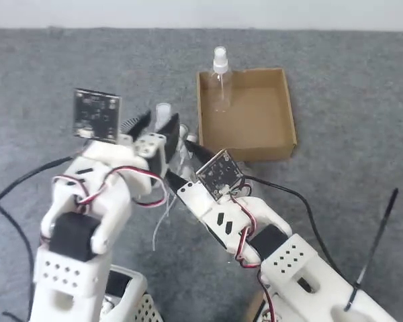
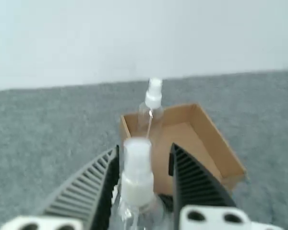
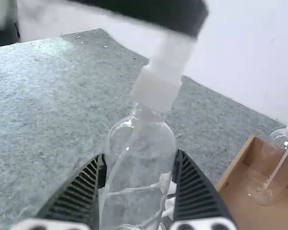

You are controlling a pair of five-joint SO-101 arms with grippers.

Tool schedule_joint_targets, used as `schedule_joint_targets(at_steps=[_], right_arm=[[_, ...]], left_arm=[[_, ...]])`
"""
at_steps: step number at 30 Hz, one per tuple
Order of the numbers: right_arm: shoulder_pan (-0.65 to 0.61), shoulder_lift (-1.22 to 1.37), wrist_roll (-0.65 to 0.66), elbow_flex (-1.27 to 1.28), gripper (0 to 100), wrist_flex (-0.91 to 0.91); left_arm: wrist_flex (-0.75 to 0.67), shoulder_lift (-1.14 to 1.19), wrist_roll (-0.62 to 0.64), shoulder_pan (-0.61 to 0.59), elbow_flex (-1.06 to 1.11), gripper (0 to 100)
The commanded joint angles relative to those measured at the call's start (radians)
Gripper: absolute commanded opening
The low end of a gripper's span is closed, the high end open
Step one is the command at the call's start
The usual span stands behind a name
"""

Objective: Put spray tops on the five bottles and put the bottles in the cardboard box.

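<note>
Spray top (image 2: pixel 137 167) meets bottle (image 3: pixel 144 139)
Right fingers (image 3: pixel 84 194) grasp bottle, left fingers (image 2: pixel 93 184) released around top; tilted, it could cross-thread.

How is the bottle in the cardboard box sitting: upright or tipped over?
Upright. The bottle stands on the floor of the cardboard box near a far corner, its white spray top pointing straight up above the walls.
</note>
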Motion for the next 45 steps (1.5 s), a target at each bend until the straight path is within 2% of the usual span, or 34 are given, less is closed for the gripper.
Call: schedule_joint_targets(at_steps=[1,5,10,15,25,37,41,45], right_arm=[[0.012,-0.056,-0.014,-0.011,0.6,-0.027],[0.012,-0.056,-0.014,-0.011,0.6,-0.027],[0.012,-0.056,-0.014,-0.011,0.6,-0.025],[0.012,-0.047,-0.014,-0.011,0.6,-0.025],[0.013,-0.051,-0.014,-0.011,0.6,-0.025],[0.088,-0.056,-0.014,-0.018,0.6,-0.007],[0.108,-0.056,-0.014,-0.021,0.6,-0.007],[0.213,-0.041,-0.018,-0.103,0.6,0.002]], left_arm=[[-0.003,-0.006,-0.009,-0.043,-0.119,16],[-0.025,0.009,-0.032,-0.084,-0.165,16],[-0.080,0.167,-0.064,-0.084,-0.173,12],[-0.066,0.239,-0.066,-0.084,-0.166,10],[-0.057,0.203,-0.120,-0.087,-0.019,9],[-0.057,0.091,-0.115,-0.094,-0.018,10],[-0.049,0.055,-0.055,-0.175,-0.033,13],[-0.009,-0.028,-0.028,-0.218,0.064,19]])
